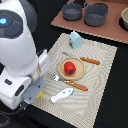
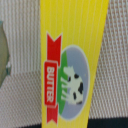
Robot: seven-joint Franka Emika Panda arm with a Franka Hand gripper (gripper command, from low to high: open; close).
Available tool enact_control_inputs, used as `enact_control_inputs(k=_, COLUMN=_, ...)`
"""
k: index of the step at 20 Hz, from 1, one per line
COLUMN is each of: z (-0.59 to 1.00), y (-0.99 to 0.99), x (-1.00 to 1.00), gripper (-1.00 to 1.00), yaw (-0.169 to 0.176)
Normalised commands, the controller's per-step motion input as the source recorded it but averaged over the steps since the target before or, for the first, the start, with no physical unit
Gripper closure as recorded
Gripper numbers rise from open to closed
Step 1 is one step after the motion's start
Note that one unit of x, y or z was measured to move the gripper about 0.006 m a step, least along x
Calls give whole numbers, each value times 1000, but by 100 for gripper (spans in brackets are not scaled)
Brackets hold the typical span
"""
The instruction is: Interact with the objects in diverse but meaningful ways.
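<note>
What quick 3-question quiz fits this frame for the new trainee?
1. True or false: the red tomato sits on the tan plate.
2. What word is printed on the yellow box in the wrist view?
3. Which lies nearest the white fish: A) light-blue carton, B) grey pots, C) orange-handled fork?

Key: 1 true; 2 BUTTER; 3 C.
</note>
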Motion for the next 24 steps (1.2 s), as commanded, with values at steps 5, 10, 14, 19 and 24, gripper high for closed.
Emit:
enact_control_inputs(k=5, z=-388, y=-94, x=-153, gripper=100, yaw=0)
enact_control_inputs(k=10, z=-262, y=-84, x=-58, gripper=100, yaw=0)
enact_control_inputs(k=14, z=-190, y=-86, x=-10, gripper=100, yaw=6)
enact_control_inputs(k=19, z=548, y=57, x=139, gripper=100, yaw=17)
enact_control_inputs(k=24, z=948, y=489, x=634, gripper=100, yaw=47)
